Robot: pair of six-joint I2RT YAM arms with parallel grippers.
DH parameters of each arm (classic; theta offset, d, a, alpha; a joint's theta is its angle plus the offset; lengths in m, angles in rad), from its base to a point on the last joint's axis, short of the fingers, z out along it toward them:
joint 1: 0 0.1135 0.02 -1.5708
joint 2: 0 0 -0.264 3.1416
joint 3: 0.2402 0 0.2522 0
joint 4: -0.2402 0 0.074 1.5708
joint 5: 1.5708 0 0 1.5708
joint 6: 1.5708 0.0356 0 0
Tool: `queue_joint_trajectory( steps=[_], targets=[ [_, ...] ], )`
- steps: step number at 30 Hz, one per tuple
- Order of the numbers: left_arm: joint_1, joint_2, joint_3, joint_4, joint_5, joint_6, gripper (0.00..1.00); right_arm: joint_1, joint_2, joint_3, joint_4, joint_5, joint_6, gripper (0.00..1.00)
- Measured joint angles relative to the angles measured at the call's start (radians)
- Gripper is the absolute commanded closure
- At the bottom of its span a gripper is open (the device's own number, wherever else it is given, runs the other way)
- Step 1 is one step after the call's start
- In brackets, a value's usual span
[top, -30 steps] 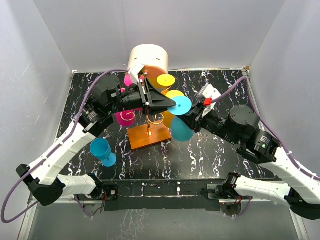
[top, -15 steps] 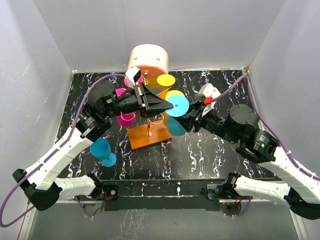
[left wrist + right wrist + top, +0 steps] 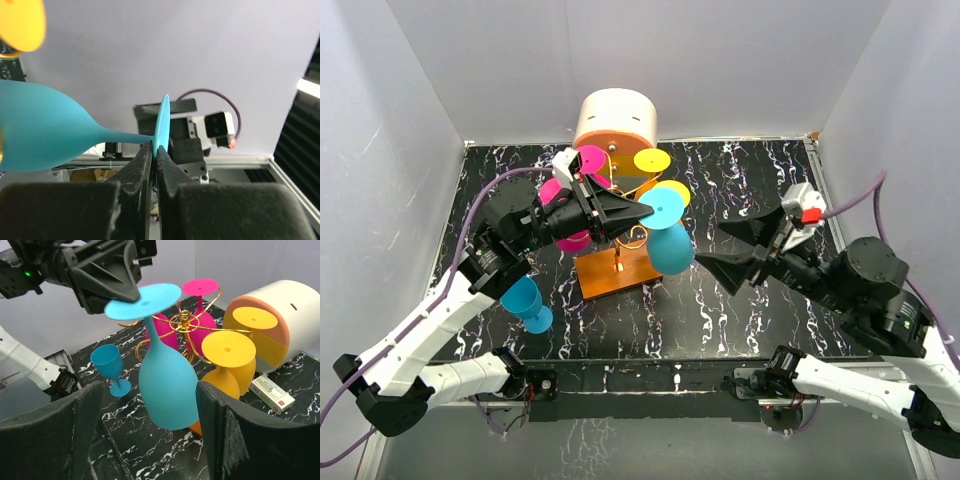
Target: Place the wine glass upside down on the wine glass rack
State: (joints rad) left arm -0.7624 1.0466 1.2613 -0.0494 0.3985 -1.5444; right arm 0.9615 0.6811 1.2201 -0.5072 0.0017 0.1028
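Note:
A blue wine glass (image 3: 670, 250) hangs upside down at the right side of the wine glass rack (image 3: 617, 272). My left gripper (image 3: 642, 210) is shut on the edge of its round foot (image 3: 162, 117), with the bowl (image 3: 40, 127) to the left in the left wrist view. In the right wrist view the stem passes close by a gold arm of the rack (image 3: 184, 320); whether they touch I cannot tell. My right gripper (image 3: 712, 246) is open and stands to the right of the bowl (image 3: 167, 385), apart from it, with both pads (image 3: 85, 410) clear.
Pink (image 3: 592, 160) and yellow (image 3: 652, 160) glasses hang on the rack. Another blue glass (image 3: 525, 300) stands upright on the table at front left. A cream-and-orange cylinder (image 3: 617, 125) stands behind the rack. A small white box (image 3: 272, 392) lies near it.
My right gripper opened, let go of the blue glass's stem and drew back to the right. My left gripper shut on the glass's foot and now holds the glass alone.

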Motion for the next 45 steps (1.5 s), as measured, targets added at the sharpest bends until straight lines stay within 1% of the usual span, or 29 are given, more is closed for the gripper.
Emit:
queue_joint_trajectory(
  steps=[8, 11, 19, 28, 37, 45],
  targets=[
    [0.000, 0.001, -0.082, -0.013, -0.069, -0.051, 1.00, 0.000, -0.100, 0.000, -0.051, 0.009, 0.058, 0.22],
    [0.000, 0.001, -0.082, -0.039, -0.105, -0.044, 1.00, 0.000, -0.126, 0.000, -0.049, 0.014, 0.073, 0.21],
    [0.000, 0.001, -0.052, -0.158, -0.253, 0.009, 1.00, 0.000, -0.185, -0.008, -0.035, 0.031, 0.113, 0.18],
    [0.000, -0.011, -0.043, -0.204, -0.351, 0.039, 1.00, 0.000, -0.276, -0.029, -0.008, 0.071, 0.144, 0.14],
    [0.000, -0.058, -0.045, -0.250, -0.384, 0.046, 1.00, 0.000, -0.293, -0.058, 0.014, 0.082, 0.169, 0.13],
    [0.000, -0.124, -0.065, -0.292, -0.373, 0.060, 1.00, 0.000, -0.262, -0.072, 0.021, 0.087, 0.179, 0.13]
  ],
)
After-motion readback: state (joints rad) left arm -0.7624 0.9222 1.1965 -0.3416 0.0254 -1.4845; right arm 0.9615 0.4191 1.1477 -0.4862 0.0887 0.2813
